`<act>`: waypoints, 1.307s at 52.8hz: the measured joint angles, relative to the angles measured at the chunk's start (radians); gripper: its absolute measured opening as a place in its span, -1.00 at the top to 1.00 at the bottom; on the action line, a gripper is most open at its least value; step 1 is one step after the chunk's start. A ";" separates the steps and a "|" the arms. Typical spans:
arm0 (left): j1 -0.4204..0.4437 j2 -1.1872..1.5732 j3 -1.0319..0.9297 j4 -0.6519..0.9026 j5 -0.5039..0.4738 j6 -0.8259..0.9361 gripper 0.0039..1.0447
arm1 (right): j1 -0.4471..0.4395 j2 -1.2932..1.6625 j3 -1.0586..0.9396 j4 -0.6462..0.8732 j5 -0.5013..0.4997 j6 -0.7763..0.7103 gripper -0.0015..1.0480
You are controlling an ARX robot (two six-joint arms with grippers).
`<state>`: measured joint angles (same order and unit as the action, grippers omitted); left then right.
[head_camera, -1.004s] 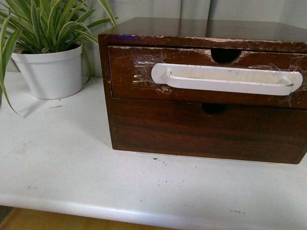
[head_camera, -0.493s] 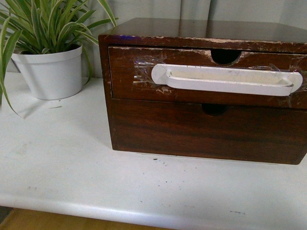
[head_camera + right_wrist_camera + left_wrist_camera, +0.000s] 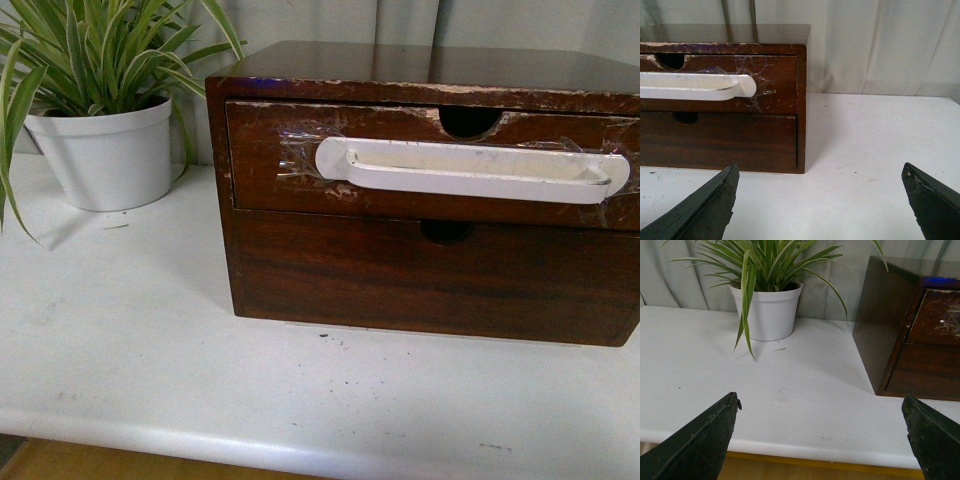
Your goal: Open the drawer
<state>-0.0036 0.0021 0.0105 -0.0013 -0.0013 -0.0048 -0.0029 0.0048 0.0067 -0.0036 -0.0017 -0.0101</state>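
At the back of the white tabletop (image 3: pixel 150 330) sits the dark wooden two-drawer box (image 3: pixel 420 65). The target, the scuffed dark brown upper drawer front (image 3: pixel 380 122), looks shut, flush with the frame.

Left tool (image 3: pixel 820 405) and right tool (image 3: pixel 820 172) are both spread wide, hold nothing, and sit well short of the box.

Risks:
- The long white oval handle (image 3: pixel 470 170) is held on only by clear tape (image 3: pixel 300 150). A hard or skewed pull could peel it off.
- Nothing braces the box, so it may slide toward the tabletop's front edge instead of the drawer opening.
- Going too low would land on the plain lower drawer front (image 3: pixel 430 280).

Room: bare tabletop in front of and to the right of the box. On the left, the white pot with the striped green plant (image 3: pixel 105 150) stands near, and its leaves could snag the left arm.
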 joint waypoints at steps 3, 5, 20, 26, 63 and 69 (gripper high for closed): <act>0.000 0.000 0.000 0.000 0.000 0.000 -0.88 | -0.011 0.010 0.004 -0.013 -0.040 -0.003 -0.83; -0.008 0.006 0.002 -0.009 -0.028 -0.009 -0.88 | -0.042 0.038 0.026 -0.070 -0.154 -0.017 -0.83; -0.058 0.373 0.155 0.097 0.109 -0.021 -0.88 | -0.173 0.472 0.239 -0.133 -0.633 -0.249 -0.83; -0.081 0.628 0.314 0.117 0.303 0.173 -0.88 | -0.140 0.684 0.399 -0.125 -0.615 -0.403 -0.83; -0.443 1.331 1.021 -0.369 0.447 0.829 -0.88 | 0.047 1.175 0.955 -0.501 -0.484 -0.961 -0.83; -0.471 1.432 1.092 -0.357 0.435 0.845 -0.88 | 0.073 1.213 0.969 -0.520 -0.473 -1.031 -0.83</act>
<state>-0.4747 1.4342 1.1023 -0.3588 0.4335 0.8402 0.0700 1.2182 0.9760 -0.5236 -0.4751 -1.0409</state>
